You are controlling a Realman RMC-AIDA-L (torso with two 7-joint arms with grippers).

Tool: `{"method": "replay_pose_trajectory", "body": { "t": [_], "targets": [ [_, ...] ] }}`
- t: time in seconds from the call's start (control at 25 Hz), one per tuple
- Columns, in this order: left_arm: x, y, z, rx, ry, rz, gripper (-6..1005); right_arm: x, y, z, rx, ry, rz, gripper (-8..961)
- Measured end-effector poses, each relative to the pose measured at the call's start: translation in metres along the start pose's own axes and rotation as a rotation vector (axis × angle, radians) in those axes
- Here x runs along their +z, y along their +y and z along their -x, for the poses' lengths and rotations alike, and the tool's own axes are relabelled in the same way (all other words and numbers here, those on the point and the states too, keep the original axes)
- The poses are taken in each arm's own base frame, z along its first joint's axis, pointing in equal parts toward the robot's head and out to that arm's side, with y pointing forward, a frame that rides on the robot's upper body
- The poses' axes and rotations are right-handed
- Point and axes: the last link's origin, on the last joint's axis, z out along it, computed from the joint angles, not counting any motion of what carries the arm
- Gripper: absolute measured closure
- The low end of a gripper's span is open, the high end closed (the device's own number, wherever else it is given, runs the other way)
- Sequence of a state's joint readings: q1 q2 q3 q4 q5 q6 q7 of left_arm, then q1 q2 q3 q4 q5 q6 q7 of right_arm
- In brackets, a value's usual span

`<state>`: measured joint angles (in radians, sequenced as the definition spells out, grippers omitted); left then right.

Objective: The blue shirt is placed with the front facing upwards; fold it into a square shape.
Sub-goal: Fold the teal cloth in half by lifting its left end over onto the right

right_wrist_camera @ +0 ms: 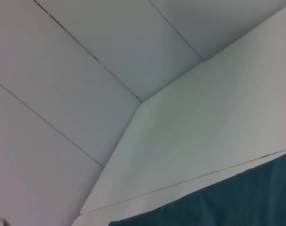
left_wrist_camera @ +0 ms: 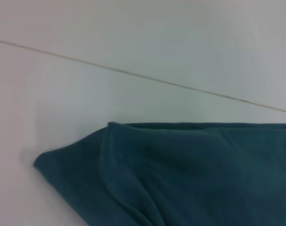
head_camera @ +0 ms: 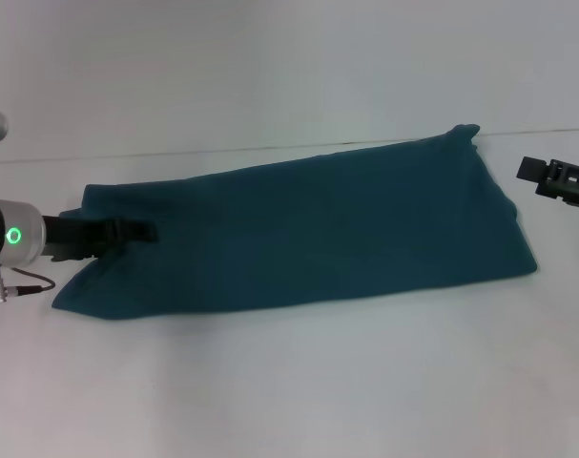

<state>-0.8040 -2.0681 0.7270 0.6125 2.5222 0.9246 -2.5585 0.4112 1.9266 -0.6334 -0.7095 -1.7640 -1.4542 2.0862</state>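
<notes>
The blue shirt (head_camera: 308, 229) lies on the white table as a long folded band running from left to right, plain side up with no print showing. My left gripper (head_camera: 141, 231) reaches in from the left and is over the band's left end. My right gripper (head_camera: 535, 174) hovers just past the band's right end, off the cloth. The left wrist view shows a folded corner of the shirt (left_wrist_camera: 190, 174). In the right wrist view only one edge of the shirt (right_wrist_camera: 227, 207) appears.
The white table (head_camera: 289, 382) spreads wide in front of the shirt. A thin seam (head_camera: 270, 148) runs just behind the cloth, with more white table beyond. Nothing else lies on the table.
</notes>
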Motion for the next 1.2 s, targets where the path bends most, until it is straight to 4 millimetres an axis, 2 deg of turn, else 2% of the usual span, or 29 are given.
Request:
{"method": "replay_pose_trajectory", "body": {
  "t": [0.24,0.4,0.84,1.2],
  "targets": [
    [-0.010,-0.022,-0.001,-0.081,0.034,-0.074,140,0.002,0.001,0.000,0.003,0.002,0.006,38],
    [-0.015,-0.030,-0.001,-0.110,0.051,-0.093,140,0.002,0.000,0.000,0.004,0.001,0.003,38],
    [-0.012,-0.036,0.002,-0.074,0.038,-0.138,140,0.002,0.000,0.000,0.006,0.001,0.003,38],
    [-0.007,-0.031,0.006,-0.023,0.020,-0.155,140,-0.001,-0.001,-0.001,0.011,-0.008,-0.001,38]
  ]
}}
